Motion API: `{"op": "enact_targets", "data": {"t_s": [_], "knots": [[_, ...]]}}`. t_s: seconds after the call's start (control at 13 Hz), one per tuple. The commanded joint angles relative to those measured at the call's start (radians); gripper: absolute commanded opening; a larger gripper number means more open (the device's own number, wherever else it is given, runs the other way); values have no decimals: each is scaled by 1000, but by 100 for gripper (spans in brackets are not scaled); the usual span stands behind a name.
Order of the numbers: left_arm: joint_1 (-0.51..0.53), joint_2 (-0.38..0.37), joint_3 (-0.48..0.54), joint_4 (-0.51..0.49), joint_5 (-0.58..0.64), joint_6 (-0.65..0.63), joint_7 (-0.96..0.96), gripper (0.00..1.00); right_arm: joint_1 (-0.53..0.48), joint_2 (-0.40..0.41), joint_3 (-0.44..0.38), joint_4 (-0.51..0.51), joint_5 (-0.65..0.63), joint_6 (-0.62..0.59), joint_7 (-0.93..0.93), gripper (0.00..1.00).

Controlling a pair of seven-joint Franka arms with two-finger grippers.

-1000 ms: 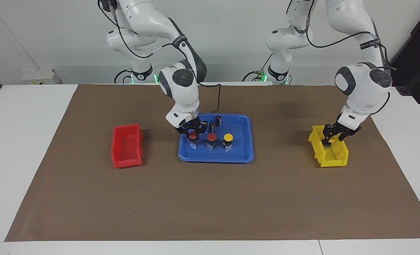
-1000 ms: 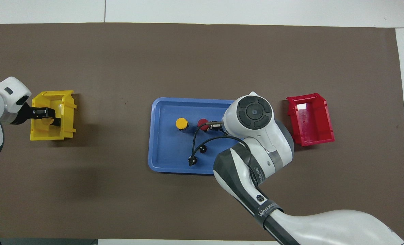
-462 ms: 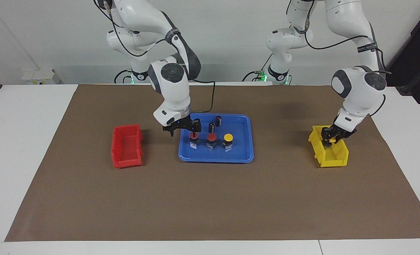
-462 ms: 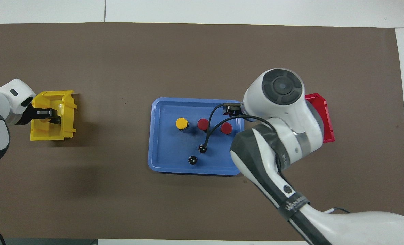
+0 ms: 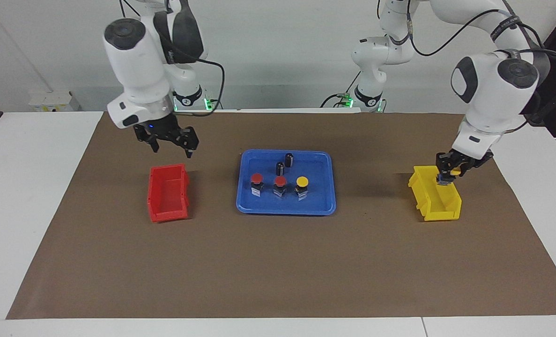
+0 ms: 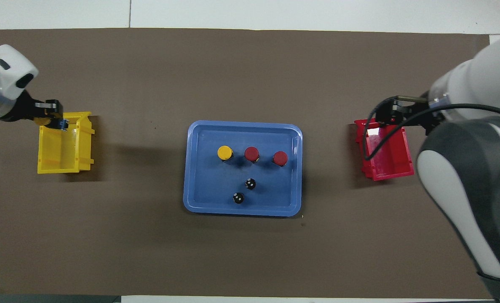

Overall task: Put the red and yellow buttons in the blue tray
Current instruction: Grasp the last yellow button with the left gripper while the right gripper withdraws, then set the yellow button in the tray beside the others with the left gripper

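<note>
The blue tray lies mid-mat and also shows in the overhead view. In it stand two red buttons and a yellow button in a row; overhead they show as yellow, red and red. My left gripper is shut on the second yellow button, held just above the yellow bin. My right gripper is open and empty, raised over the red bin.
Two capless dark cylinders stand in the tray, nearer to the robots than the button row. The yellow bin is at the left arm's end of the brown mat, the red bin at the right arm's end.
My right gripper let go of a red button in the tray, rose and swung over to the red bin. My left gripper lifted the yellow button up out of the yellow bin.
</note>
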Motion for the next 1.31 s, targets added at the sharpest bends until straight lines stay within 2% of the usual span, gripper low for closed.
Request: {"op": "enact_targets", "data": {"t_s": [0.0, 0.08, 0.23, 0.38, 0.54, 0.77, 1.0, 1.08, 1.15, 1.23], "knots": [[-143, 7, 8, -58, -87, 63, -155, 1, -78, -48, 2, 70, 19, -139, -121, 100], [-199, 19, 8, -61, -136, 100, -175, 1, -93, -42, -4, 106, 17, -178, -160, 100], [-347, 69, 10, -76, -140, 196, -347, 1, -151, -42, -15, 94, 20, -168, -221, 100], [-400, 111, 8, -78, -142, 223, -366, 1, -161, -63, -21, 40, 20, -139, -243, 100], [-417, 114, 10, -137, -142, 279, -366, 1, -172, -68, -25, 38, 16, -137, -243, 100], [-420, 106, 10, -174, -140, 293, -361, 1, -172, -68, -35, 41, 16, -142, -243, 100], [-422, 122, 10, -206, -141, 364, -366, 1, -172, -70, -35, 40, 16, -142, -245, 100], [-422, 122, 10, -214, -140, 367, -364, 10, -172, -70, -35, 40, 16, -143, -245, 100], [-422, 122, 11, -211, -141, 359, -366, 45, -172, -70, -35, 40, 16, -148, -246, 100], [-425, 122, 13, -208, -142, 349, -379, 47, -170, -70, -35, 40, 16, -152, -245, 100]]}}
